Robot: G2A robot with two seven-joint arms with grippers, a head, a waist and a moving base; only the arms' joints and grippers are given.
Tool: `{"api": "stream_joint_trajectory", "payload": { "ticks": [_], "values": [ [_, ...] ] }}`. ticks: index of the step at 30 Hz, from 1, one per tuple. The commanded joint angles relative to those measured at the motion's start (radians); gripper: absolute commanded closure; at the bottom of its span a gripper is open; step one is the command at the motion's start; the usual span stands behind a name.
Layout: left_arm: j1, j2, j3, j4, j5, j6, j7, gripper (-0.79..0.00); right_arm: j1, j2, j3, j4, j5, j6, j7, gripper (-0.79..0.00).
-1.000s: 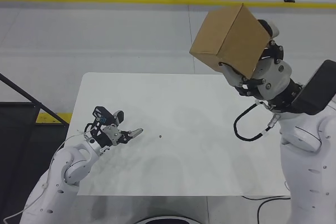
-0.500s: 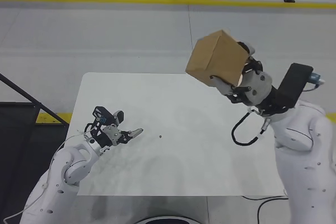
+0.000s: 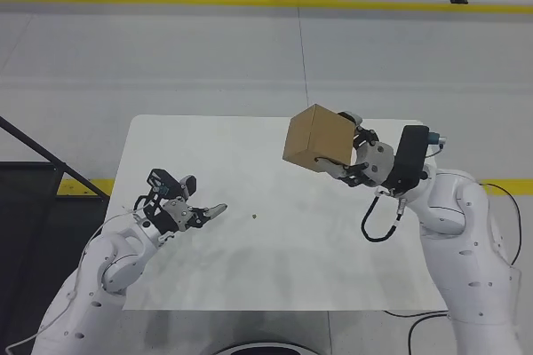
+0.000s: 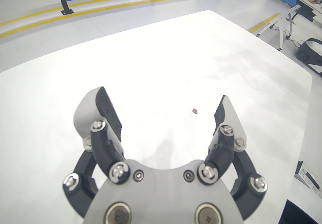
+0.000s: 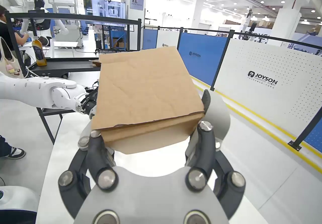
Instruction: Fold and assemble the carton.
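A brown carton (image 3: 317, 137), folded into a closed box, hangs in the air over the far right part of the white table (image 3: 275, 266). My right gripper (image 3: 345, 160) is shut on the carton (image 5: 146, 94), its fingers (image 5: 212, 109) pressed against two opposite sides. My left gripper (image 3: 209, 213) sits low over the table's left side, far from the carton. Its fingers (image 4: 108, 111) stand open with nothing between them, as the left wrist view (image 4: 166, 109) shows.
A tiny brown crumb (image 3: 251, 214) (image 4: 194, 110) lies on the table just past the left gripper. Blue and white partition panels (image 5: 266, 79) stand on the floor beyond the table.
The right arm has brought the carton down and toward the table's middle, from high beyond the far right corner to still high above the far right area. The left arm has stayed still.
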Motion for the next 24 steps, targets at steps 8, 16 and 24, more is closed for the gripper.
{"api": "stream_joint_trajectory", "payload": {
  "ticks": [8, 16, 24],
  "values": [
    [0.011, 0.007, -0.043, 0.028, -0.046, -0.086, 0.014, -0.785, -0.014, 0.002, -0.030, -0.011, -0.013, -0.018, 0.022, 0.000],
    [0.002, 0.014, -0.076, 0.049, -0.097, -0.153, -0.003, -0.785, -0.026, 0.062, -0.189, -0.039, -0.073, -0.018, 0.085, 0.000],
    [0.002, 0.014, -0.076, 0.049, -0.097, -0.153, -0.003, -0.785, 0.005, 0.101, -0.258, -0.016, -0.109, -0.018, 0.107, 0.000]
  ]
}}
